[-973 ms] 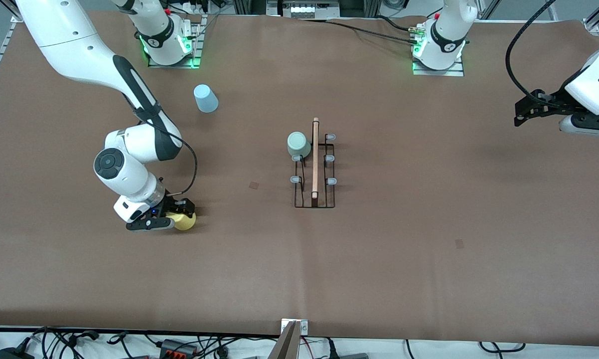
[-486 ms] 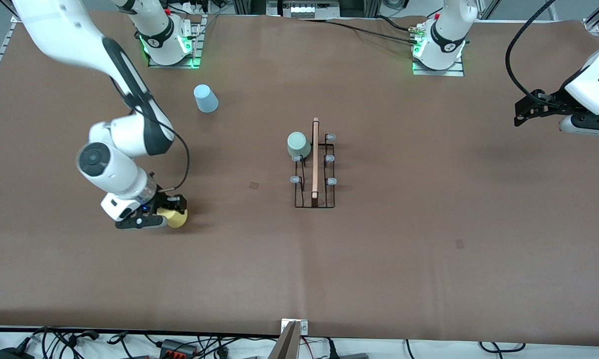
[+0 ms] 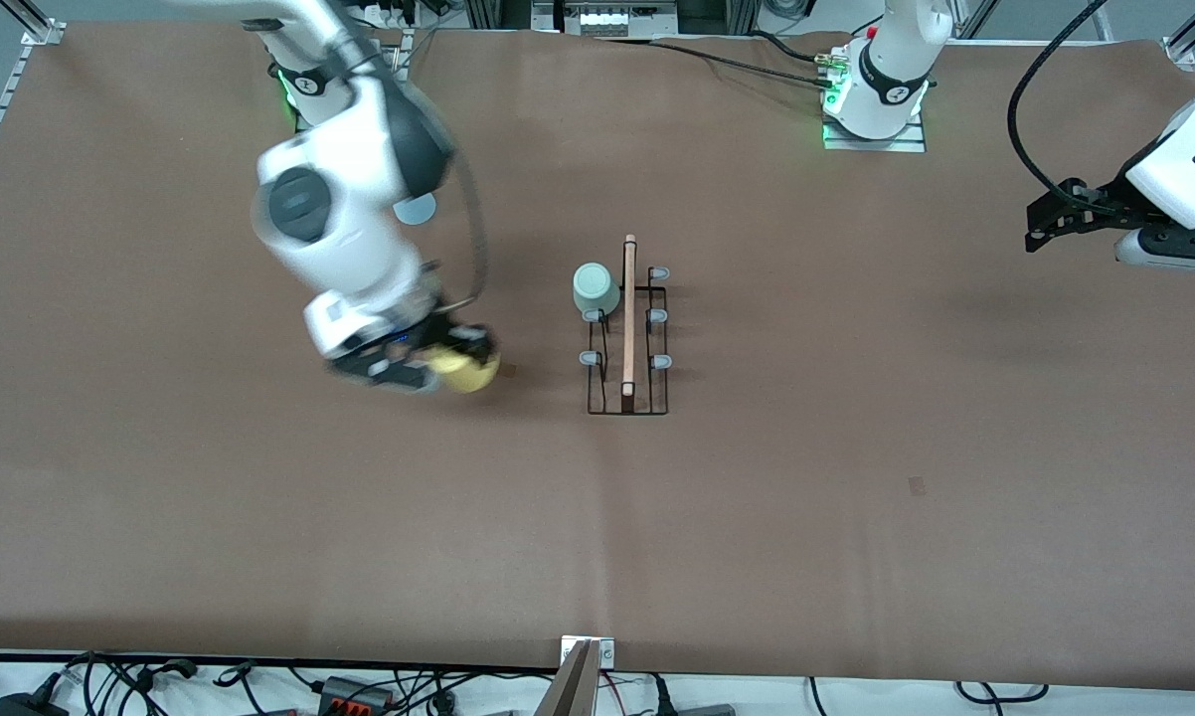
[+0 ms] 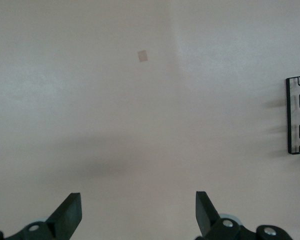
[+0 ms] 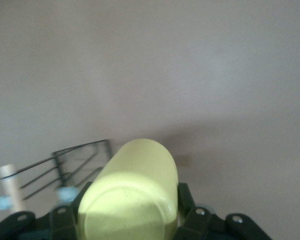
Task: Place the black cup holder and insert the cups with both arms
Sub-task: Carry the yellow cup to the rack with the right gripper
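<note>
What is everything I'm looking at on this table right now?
Black cup holder: one, black wire with wooden rod handle, middle of the table.
Grey-green cup: one, upside down on a prong of the holder.
Yellow cup: one, held in the right gripper.
Light blue cup: one, mostly hidden by the right arm, near its base.
Table: one, brown.
Right gripper: black, shut on the yellow cup, over the table beside the holder.
Left gripper: black, fingers open, waiting at its end of the table.
</note>
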Controlling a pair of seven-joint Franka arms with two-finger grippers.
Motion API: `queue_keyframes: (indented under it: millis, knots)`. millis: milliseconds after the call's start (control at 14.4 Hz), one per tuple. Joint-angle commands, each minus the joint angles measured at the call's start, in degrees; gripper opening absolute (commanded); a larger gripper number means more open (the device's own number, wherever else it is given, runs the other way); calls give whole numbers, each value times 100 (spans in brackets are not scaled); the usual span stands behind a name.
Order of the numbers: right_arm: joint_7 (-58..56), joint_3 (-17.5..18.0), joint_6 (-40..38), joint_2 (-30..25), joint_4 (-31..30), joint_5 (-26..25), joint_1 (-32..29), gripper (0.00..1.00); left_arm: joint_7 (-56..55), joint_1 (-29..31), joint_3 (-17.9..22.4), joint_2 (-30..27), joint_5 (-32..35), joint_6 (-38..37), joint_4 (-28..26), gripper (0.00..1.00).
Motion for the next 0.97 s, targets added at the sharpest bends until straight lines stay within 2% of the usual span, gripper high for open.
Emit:
queue_keyframes:
  millis: [0,278,903]
  knots:
    - [1261,-77,446,422,249,-501,476,0,94,7,-1,16,-127,-47,98,100]
    - [2039,-77,456,853,698,-942,899,0,94,15,-27,8,-127,-47,98,100]
    - [2118,-94,948,1161,724,-978,1127,0,111,24,-27,8,-127,-205,98,100]
